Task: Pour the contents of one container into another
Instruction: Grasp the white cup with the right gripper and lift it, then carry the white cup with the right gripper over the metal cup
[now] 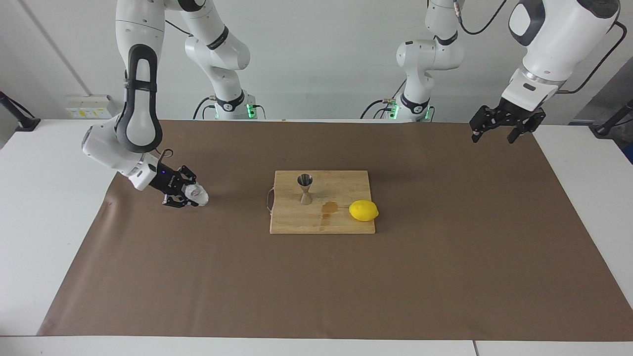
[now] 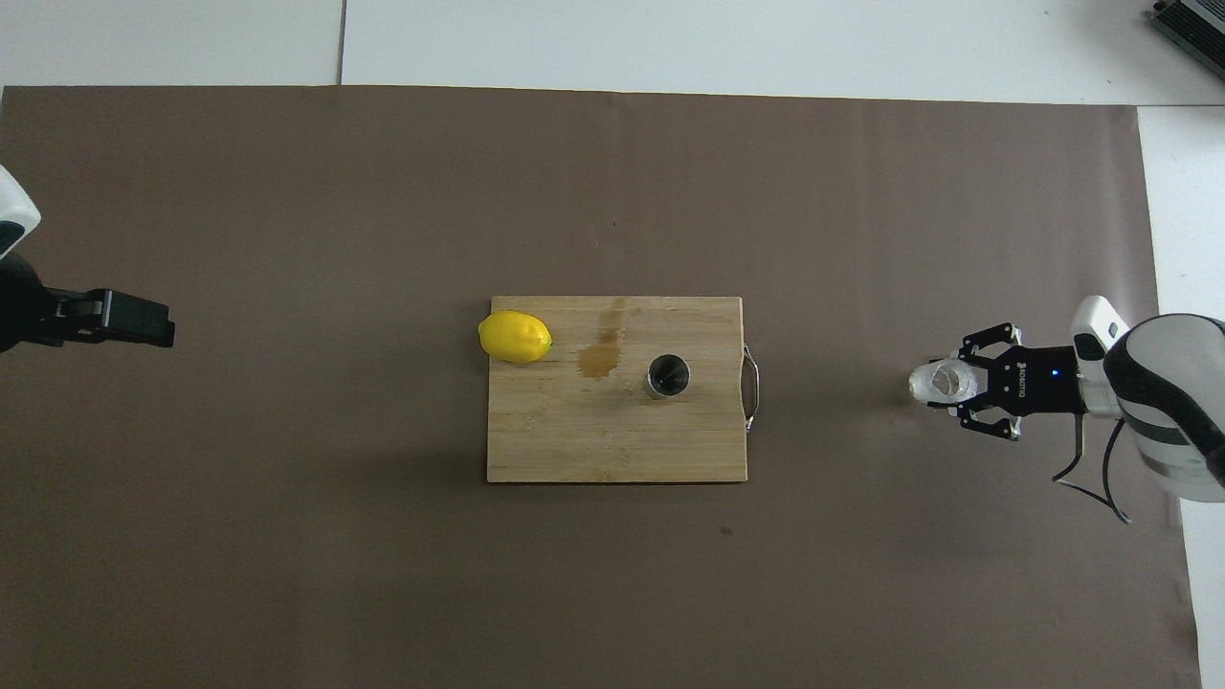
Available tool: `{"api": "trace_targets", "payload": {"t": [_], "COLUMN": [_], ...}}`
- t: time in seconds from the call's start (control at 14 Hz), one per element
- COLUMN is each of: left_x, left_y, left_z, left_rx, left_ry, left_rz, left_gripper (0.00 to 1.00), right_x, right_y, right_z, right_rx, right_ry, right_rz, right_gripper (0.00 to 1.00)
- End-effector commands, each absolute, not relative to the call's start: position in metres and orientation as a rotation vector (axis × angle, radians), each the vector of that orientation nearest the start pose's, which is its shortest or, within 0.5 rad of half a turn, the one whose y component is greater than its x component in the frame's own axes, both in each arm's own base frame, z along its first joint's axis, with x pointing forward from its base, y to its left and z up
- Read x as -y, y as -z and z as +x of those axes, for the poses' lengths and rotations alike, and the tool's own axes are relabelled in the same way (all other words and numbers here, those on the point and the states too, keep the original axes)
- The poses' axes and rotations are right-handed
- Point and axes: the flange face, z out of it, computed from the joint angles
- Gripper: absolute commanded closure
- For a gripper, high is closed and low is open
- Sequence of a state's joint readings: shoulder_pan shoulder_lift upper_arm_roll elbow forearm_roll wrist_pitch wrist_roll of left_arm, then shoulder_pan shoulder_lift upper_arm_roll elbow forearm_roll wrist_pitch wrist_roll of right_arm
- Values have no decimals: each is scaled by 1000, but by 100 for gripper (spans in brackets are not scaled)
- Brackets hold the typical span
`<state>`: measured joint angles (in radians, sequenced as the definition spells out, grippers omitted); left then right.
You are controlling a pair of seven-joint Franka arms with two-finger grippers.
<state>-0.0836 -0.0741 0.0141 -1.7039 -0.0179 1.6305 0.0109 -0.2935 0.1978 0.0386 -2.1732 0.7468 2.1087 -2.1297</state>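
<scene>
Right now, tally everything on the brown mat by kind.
Glass cup: 1
Metal jigger: 1
Lemon: 1
Wooden cutting board: 1
Total: 4

The facing view looks from high up across the tabletop (image 1: 29, 237) toward both robot bases, taking in the whole brown mat (image 1: 445, 277) from some way off. The overhead view looks steeply down from above the robots' end. Both share the mat and the cutting board (image 1: 321, 222) at its centre, turned half round between them.
</scene>
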Motion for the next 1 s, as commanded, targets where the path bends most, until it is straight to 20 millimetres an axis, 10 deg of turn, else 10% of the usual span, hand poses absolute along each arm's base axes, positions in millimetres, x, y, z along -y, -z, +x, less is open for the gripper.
{"api": "trace_targets", "payload": {"t": [0.0, 0.93], "left_x": [38, 36], "left_y": [-605, -598], "left_z": [536, 547], "left_rx": [-121, -57], "left_ry": [-22, -2], "left_rz": [-3138, -3130], "left_gripper": [0, 0], "right_x": [74, -93], "right_y": [-324, -416], "right_z": [533, 563], "right_rx": [1663, 1764], "right_ry": [650, 434], "right_rz": [-2045, -2197], "right_gripper": [96, 97]}}
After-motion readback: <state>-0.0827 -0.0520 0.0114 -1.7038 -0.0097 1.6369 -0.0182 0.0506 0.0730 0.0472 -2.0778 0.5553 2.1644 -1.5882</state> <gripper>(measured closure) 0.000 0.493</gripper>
